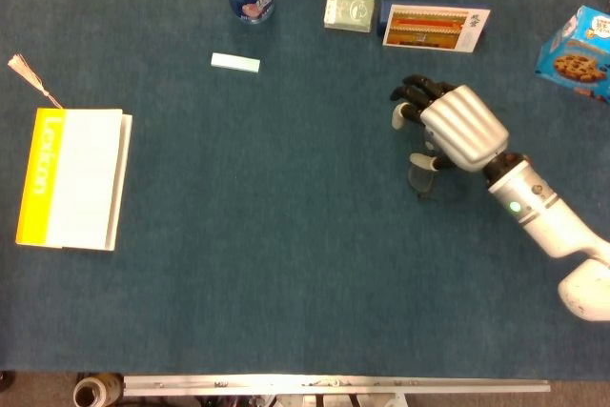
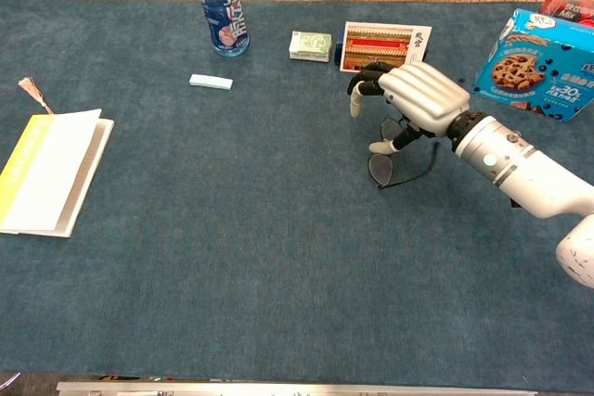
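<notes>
Silver ribbed right hand (image 2: 416,99) pushes a leg of thin wire-framed glasses (image 2: 394,162) on napped blue cloth (image 2: 232,229).

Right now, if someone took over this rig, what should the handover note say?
Right robot hand: pushes a leg of the eyeglasses under its palm and fingers, on the blue cloth, in front of the postcard.
Left robot hand: not in view.
Nearby: cookie box to the right; bottle, small green box and book untouched.
Done: glasses' leg partly folded in.
Left: folding the leg in fully.
</notes>
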